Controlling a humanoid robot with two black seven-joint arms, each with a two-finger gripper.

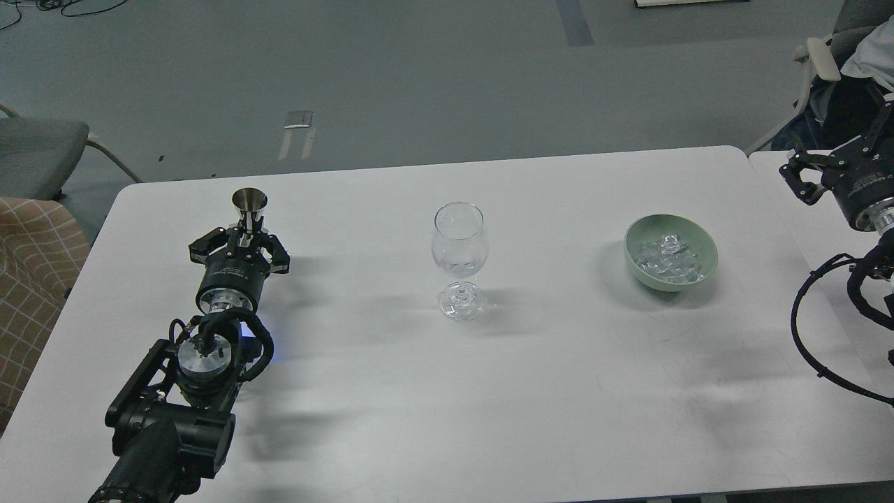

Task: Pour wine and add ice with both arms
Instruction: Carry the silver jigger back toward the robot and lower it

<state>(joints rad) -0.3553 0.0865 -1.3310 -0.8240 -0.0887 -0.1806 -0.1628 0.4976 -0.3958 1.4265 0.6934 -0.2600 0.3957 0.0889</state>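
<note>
Black and heavy, the left arm fills the near left corner of the white table and reaches away from the viewer. At its far end the left gripper has its fingers closed around the lower part of a small metal cup, a cone-shaped steel measure standing upright with its wide mouth on top. The cup is held above the left side of the table, well apart from everything else.

Near the middle of the table stands a clear stemmed glass, upright on its round foot. Whether it holds any liquid cannot be told; it looks clear through the bowl.

To the right of the glass, well apart from it, sits a pale green bowl. The ice lies heaped inside it, a pile of small glassy chunks filling the bottom.

Further right, past the table's edge and over a second white surface, the right arm comes in from the side with a black cable looping below it. The right gripper hangs clear of the bowl with its fingers spread and nothing between them.

Beyond the table lies grey floor, with a grey chair at far left.
</note>
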